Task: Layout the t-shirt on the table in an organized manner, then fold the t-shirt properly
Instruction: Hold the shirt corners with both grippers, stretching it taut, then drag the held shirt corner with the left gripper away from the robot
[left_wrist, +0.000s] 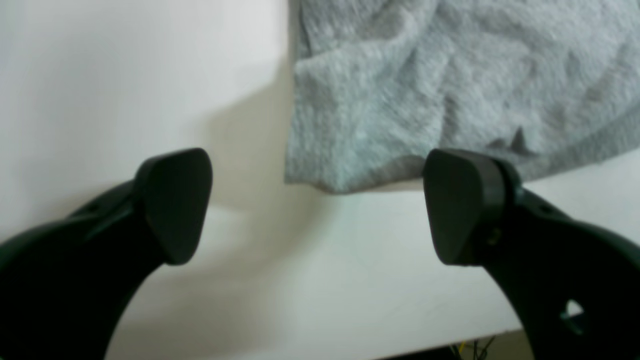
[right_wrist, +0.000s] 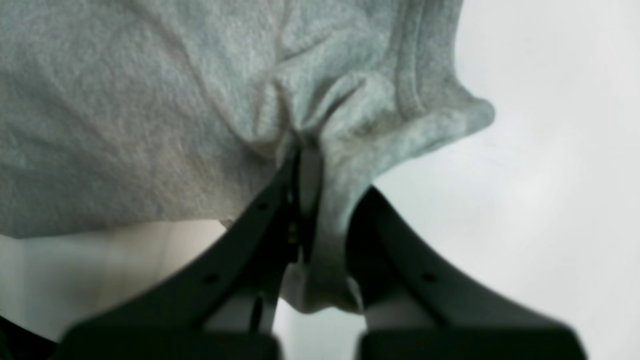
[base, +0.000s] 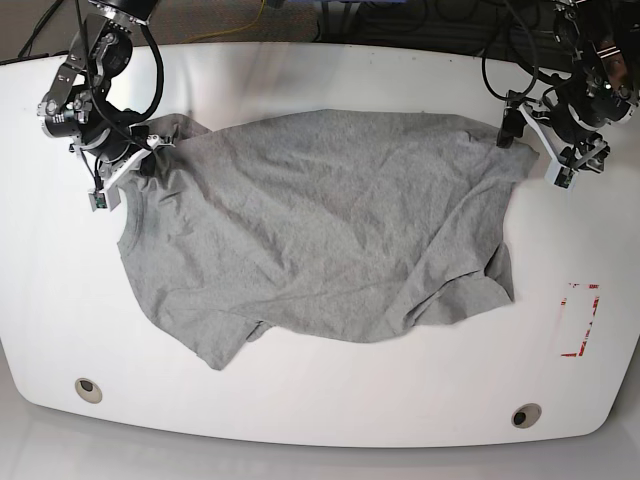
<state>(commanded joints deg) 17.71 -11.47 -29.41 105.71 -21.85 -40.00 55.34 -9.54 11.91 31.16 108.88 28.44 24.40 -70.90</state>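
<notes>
The layout step is in hand: the t-shirt (base: 330, 230) is lying spread but wrinkled across the middle of the white surface (base: 330, 405), with one lower corner bunched toward the near edge and another fold hanging near the red dashed mark (base: 580, 320). The right pincer (right_wrist: 305, 165), at the base view's far left corner, is clenching a gathered pinch of the grey fabric, which is puckering between its 2 tips in the right wrist view. The left pincer (left_wrist: 320, 205), at the far right corner in the base view, is standing released, its 2 pads well apart and hovering just beside a shirt corner, with bare surface showing between them; it is holding nothing. Judging from this, the shirt is not yet flat enough to fold. The next move is likely calling for the left pincer to close on that nearby corner, so that both arms are pulling opposite ends apart and smoothing the wrinkles before any folding.
</notes>
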